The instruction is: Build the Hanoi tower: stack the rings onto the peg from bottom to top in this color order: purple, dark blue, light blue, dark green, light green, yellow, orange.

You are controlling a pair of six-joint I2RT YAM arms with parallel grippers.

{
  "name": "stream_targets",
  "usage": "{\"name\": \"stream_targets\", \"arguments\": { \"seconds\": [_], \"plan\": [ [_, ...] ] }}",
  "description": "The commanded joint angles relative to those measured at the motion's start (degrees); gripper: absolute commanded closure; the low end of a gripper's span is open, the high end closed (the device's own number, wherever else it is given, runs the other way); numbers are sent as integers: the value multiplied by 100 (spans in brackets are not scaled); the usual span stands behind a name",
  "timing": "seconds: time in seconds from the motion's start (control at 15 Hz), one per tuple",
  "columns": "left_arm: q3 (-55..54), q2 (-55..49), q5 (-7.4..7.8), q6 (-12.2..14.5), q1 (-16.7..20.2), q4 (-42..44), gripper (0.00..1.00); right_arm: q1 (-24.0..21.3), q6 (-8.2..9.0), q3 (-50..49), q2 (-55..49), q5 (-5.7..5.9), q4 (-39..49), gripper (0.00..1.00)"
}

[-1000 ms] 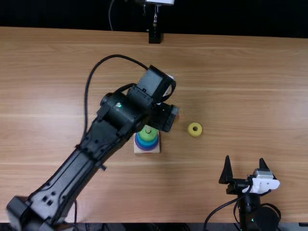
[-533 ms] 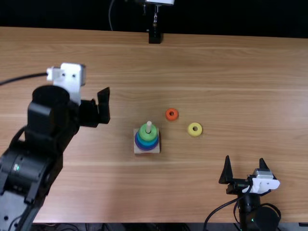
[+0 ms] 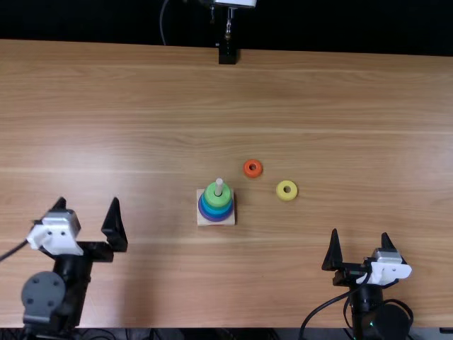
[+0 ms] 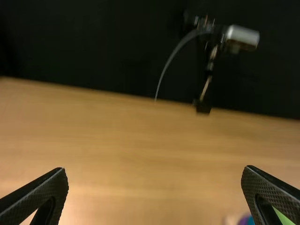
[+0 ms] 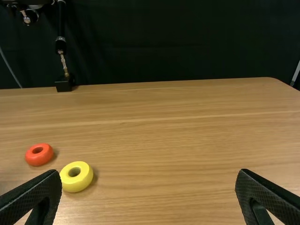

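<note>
My left gripper (image 3: 89, 212) is at the table's left, open and well left of the peg base; in the left wrist view the same gripper (image 4: 154, 187) has its fingers wide apart. At the lower right my right gripper (image 3: 360, 244) stands open, and the right wrist view shows this gripper (image 5: 147, 190) with nothing between its fingers. The wooden peg (image 3: 219, 185) rises from a square base (image 3: 225, 222); green on top, then blue, then a purple ring (image 3: 217, 219) are stacked on it. An orange ring (image 3: 253, 168) and a yellow ring (image 3: 287, 190) lie flat to its right.
A small black stand (image 3: 227, 54) with a metal rod is at the table's far edge. A cable runs beside my left gripper, and another beside the right one. Bare wood (image 3: 340, 142) stretches behind and right of the loose rings.
My left arm has swung away from above the peg, back to the lower left. The stack and orange ring it partly covered are uncovered. The right arm and yellow ring have kept still.
</note>
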Motion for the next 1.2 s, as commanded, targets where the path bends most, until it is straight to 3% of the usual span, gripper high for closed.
{"name": "stream_targets", "arguments": {
  "seconds": [0.0,0.27,0.53,0.6,1.13],
  "plan": [
    [-882,-631,28,20,39,150,0,-54,20,-73,-71,-4,-22,0],
    [-1989,-1730,102,178,154,172,0,-54,20,-73,-71,-4,-22,0],
    [-2139,-2459,92,1370,233,34,0,-54,20,-73,-71,-4,-22,0],
    [-2139,-2556,81,1475,321,-208,0,-54,20,-73,-71,-4,-22,0],
    [-2139,-2556,28,1475,479,-409,0,-54,20,-73,-71,-4,-22,0]
  ]
}}
